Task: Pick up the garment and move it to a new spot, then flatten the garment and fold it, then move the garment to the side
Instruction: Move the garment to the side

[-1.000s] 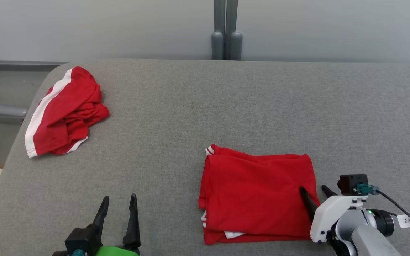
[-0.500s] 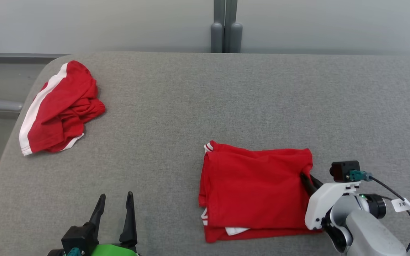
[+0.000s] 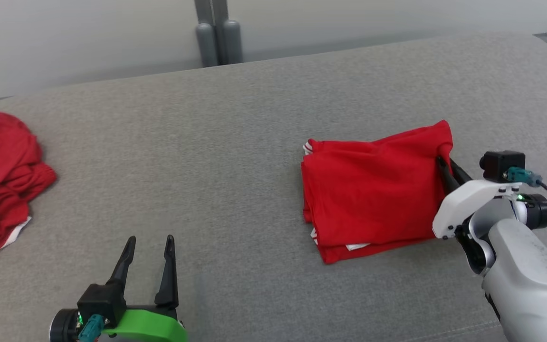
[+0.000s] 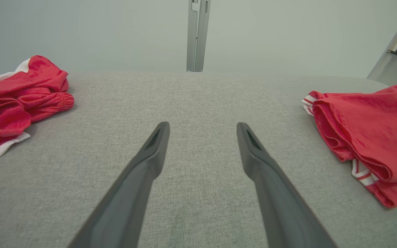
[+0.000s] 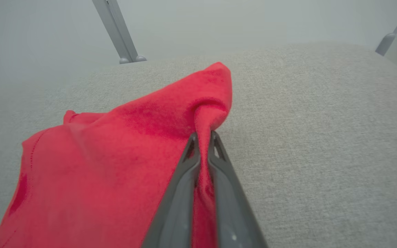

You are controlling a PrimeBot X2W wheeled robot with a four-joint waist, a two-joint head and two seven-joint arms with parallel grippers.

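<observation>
Change since earlier: right gripper [image 3: 444,164], a second ago spread astride the right edge of the folded red cloth garment [image 3: 373,190], is now pinched on that edge. The garment's upper-right corner now stands up in a peak. The head camera has swung too, so the whole scene sits shifted in frame.
Right gripper: right of centre in the head view. In the right wrist view its two dark fingers are closed tight, with a fold of red cloth squeezed between them.
Folded garment: right of centre, mostly lying on the grey woven-fabric table [image 3: 254,142]. Layered edges with white stripes show at its lower left.
Left gripper [image 3: 150,242]: lower left, fingers spread wide with nothing between them. The tips do not touch the table.
Second garment: crumpled red cloth with white band [image 3: 3,180], far left edge, well apart from the folded one.
Background: paired grey upright posts [image 3: 219,33], top of frame, behind the table's far edge.
</observation>
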